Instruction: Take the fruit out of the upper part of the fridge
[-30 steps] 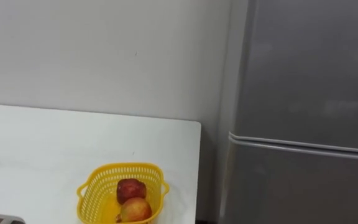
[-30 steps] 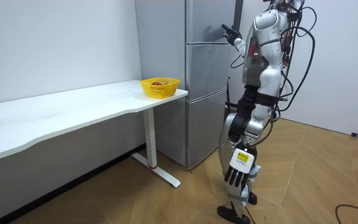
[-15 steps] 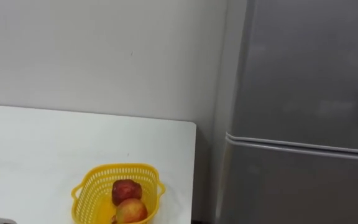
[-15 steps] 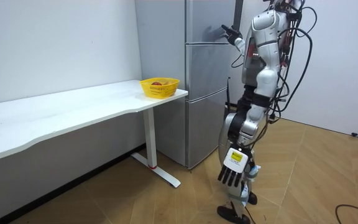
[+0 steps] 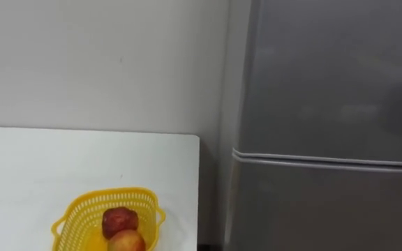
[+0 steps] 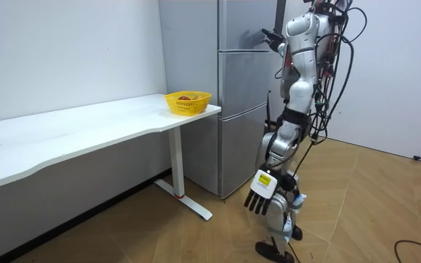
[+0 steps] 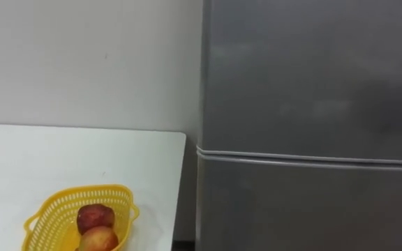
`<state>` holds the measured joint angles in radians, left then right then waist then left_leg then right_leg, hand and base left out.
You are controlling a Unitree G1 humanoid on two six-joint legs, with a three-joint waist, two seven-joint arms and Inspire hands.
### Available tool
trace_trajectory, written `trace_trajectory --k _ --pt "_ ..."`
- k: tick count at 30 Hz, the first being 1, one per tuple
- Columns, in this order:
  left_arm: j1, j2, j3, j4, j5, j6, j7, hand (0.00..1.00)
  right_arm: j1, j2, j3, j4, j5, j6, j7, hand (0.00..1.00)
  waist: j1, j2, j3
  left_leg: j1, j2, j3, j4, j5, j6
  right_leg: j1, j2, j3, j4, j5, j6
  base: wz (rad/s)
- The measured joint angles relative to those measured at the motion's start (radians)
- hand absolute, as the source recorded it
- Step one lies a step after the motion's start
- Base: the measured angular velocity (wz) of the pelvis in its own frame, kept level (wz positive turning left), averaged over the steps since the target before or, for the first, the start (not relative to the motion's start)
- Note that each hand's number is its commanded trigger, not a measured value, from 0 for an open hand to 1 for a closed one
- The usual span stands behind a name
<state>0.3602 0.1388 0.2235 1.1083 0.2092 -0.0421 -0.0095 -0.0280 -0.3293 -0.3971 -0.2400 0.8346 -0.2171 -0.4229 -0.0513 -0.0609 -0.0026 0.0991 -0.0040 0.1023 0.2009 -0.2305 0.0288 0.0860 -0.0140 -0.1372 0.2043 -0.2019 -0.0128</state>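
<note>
Pale wall behind, wood floor below. Upper fridge door (image 5: 326,70) shut flush over lower door (image 5: 326,209); item to fetch presumably inside, out of sight. Right robot hand (image 6: 271,38) raised close to that door's lower part, grip and contact impossible to tell. Left robot hand (image 6: 260,203) hanging low by the legs, spread, holding nothing. Left of fridge, counter (image 5: 47,160) with yellow basket (image 5: 110,193) near its right edge, red apple (image 5: 119,221) and paler apple (image 5: 127,242) inside. Judged barely begun: opening, reaching in, lifting out all pending.
</note>
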Motion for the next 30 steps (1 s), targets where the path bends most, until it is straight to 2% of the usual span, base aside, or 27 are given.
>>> trace_trajectory --k 3,8,11,15,18,21,25,30 --pt "-0.018 0.004 -0.001 0.000 0.000 0.012 0.003 0.00 0.011 0.000 -0.016 0.000 -0.004 0.003 0.000 0.00 -0.021 0.000 0.0021 0.001 0.008 0.011 -0.003 0.000 0.000 -0.003 0.000 0.004 -0.001 0.001 -0.001 -0.10" --pt "-0.040 0.017 -0.038 -0.007 0.000 0.020 0.017 0.00 0.021 0.000 -0.020 0.026 -0.015 0.031 0.015 0.00 -0.034 0.000 0.0045 0.018 0.014 0.054 -0.013 0.000 -0.001 -0.012 0.004 0.033 0.000 0.002 -0.002 -0.21" --pt "-0.042 0.023 -0.041 -0.028 0.001 0.021 0.020 0.00 0.070 0.000 -0.021 0.030 -0.009 0.046 0.014 0.00 -0.034 0.000 0.0040 0.018 0.016 0.064 -0.016 0.000 -0.001 -0.019 0.008 0.053 0.001 0.005 -0.002 -0.15" --pt "-0.041 0.026 -0.047 -0.040 0.002 0.028 0.021 0.00 0.123 0.003 -0.026 0.034 -0.011 0.046 -0.006 0.00 -0.045 0.005 0.0039 0.016 0.016 0.066 -0.017 -0.001 -0.001 -0.021 0.009 0.054 0.001 0.007 -0.001 -0.02" --pt "-0.044 0.033 -0.082 -0.055 0.001 0.042 0.024 0.00 0.146 0.007 -0.016 0.095 -0.067 0.043 -0.017 0.00 -0.052 0.018 0.0030 0.017 0.018 0.064 -0.031 -0.003 -0.003 -0.018 0.015 0.057 -0.001 0.011 -0.002 0.01" --pt "-0.049 0.036 -0.089 -0.057 0.001 0.042 0.028 0.00 0.219 0.036 -0.016 0.194 -0.136 0.059 -0.023 0.00 -0.040 0.019 -0.0042 0.019 0.014 0.065 -0.032 -0.003 -0.003 -0.017 0.017 0.058 0.001 0.012 -0.002 -0.02" --pt "-0.040 0.036 -0.092 -0.066 -0.002 0.050 0.029 0.00 0.298 0.058 0.047 0.346 -0.182 0.067 -0.031 0.00 -0.026 0.036 -0.0020 0.020 0.022 0.081 -0.032 -0.003 -0.003 -0.020 0.017 0.067 0.002 0.014 -0.002 -0.09" --pt "-0.035 0.031 -0.110 -0.066 0.002 0.051 0.042 0.00 0.305 0.137 0.103 0.570 -0.211 0.088 -0.030 0.00 -0.026 0.054 0.0011 0.022 0.023 0.085 -0.033 -0.003 -0.003 -0.019 0.018 0.071 -0.001 0.015 -0.002 0.00"
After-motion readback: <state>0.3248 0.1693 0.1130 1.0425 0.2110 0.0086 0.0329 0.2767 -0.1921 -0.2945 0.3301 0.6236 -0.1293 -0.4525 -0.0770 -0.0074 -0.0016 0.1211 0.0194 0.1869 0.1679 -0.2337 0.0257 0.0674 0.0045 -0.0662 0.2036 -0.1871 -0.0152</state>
